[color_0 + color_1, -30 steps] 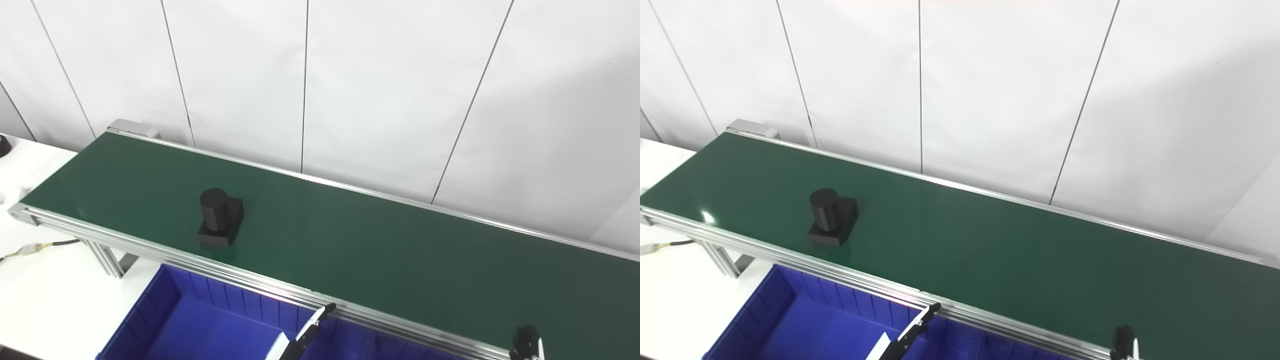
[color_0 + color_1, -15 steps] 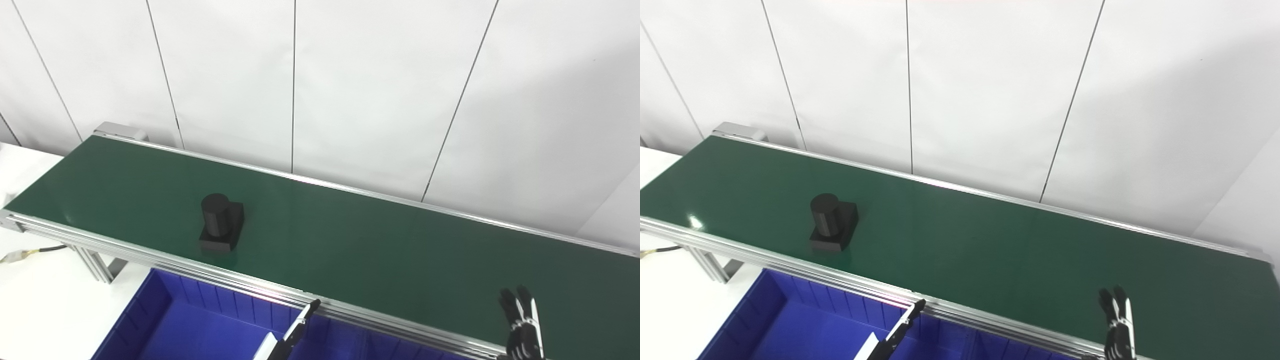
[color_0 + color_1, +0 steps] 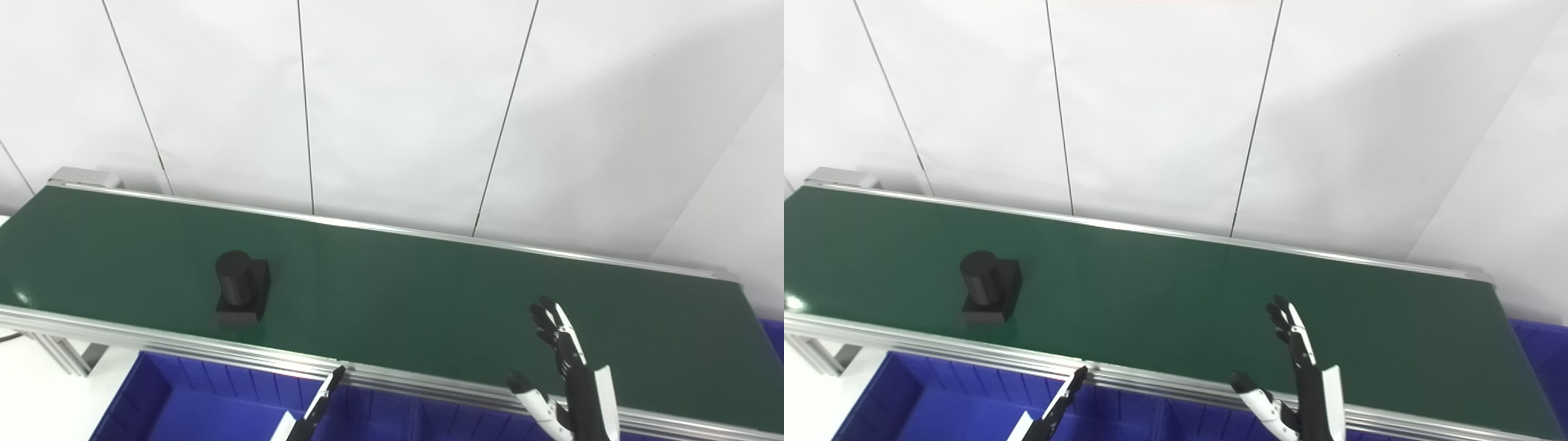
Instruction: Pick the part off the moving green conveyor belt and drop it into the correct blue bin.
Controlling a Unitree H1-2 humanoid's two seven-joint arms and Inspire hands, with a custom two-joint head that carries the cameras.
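1. Black and matte, the part (image 3: 241,296) is a short upright cylinder on a square base plate, resting on the green conveyor belt (image 3: 392,288).
2. It sits toward the belt's left end, close to the near aluminium rail (image 3: 184,349), at about 9 o'clock from the picture's centre in the left eye view.
3. Nothing touches the part; both hands are well apart from it.
4. Right hand (image 3: 560,367): raised at about 4 o'clock from the part, over the belt's near edge toward its right end. Its black fingers (image 3: 554,327) point up and away, spread apart, with the thumb (image 3: 527,392) splayed out to the left. It is wide open and holds nothing.
5. Left hand (image 3: 318,407): only a slim black and white fingertip section rises from the bottom edge at about 5 o'clock from the part, just below the near rail and over the bin. Too little of it shows to tell whether it is open or closed; nothing is seen in it.
6. Blue bin (image 3: 184,398) lies directly below the near rail, at 6 o'clock from the part, with ribbed inner walls and a divider.
7. Another blue bin corner (image 3: 1540,349) shows past the belt's right end, at 3 o'clock.
8. White wall panels (image 3: 392,110) with thin dark seams stand behind the belt at 12 o'clock.
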